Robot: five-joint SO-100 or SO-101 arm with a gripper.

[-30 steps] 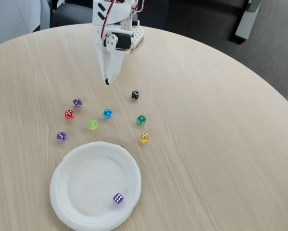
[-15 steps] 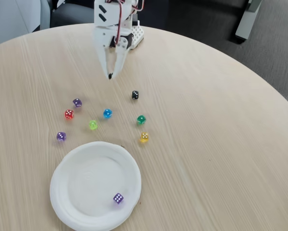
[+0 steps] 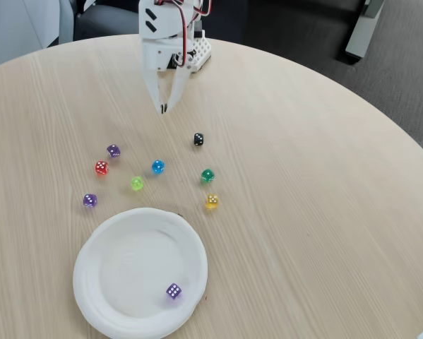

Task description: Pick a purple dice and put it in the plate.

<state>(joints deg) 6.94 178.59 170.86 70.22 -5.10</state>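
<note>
- The tool (image 3: 163, 108) hangs above the far side of the counter (image 3: 324, 212), pointing down, empty; its two fingers meet at the tips with a narrow slit higher up, so it reads as clenched on nothing.
- One purple die (image 3: 174, 291) already lies in the plate (image 3: 105, 244), near the front rim at its right side in the fixed view.
- Two more purple dice sit on the counter: one (image 3: 113, 150) just behind the red die (image 3: 102, 167), another (image 3: 90, 200) just off the plate's left rim.
- Around them lie a blue die (image 3: 158, 167), a light-green die (image 3: 137, 183), a green die (image 3: 207, 175), a yellow die (image 3: 212, 202) and a black die (image 3: 198, 139).
- Risks, as I judge them:
  - The far purple die almost touches the red one; fingers spread wide could catch or shove the red die, or take it by mistake.
  - The dice are tiny and smooth; an off-centre pinch could flick one across the counter.
  - A descent with fingers still together would only press on a die, not grasp it.
  - Dropping from height could bounce a die out over the shallow rim or knock the one inside.
</note>
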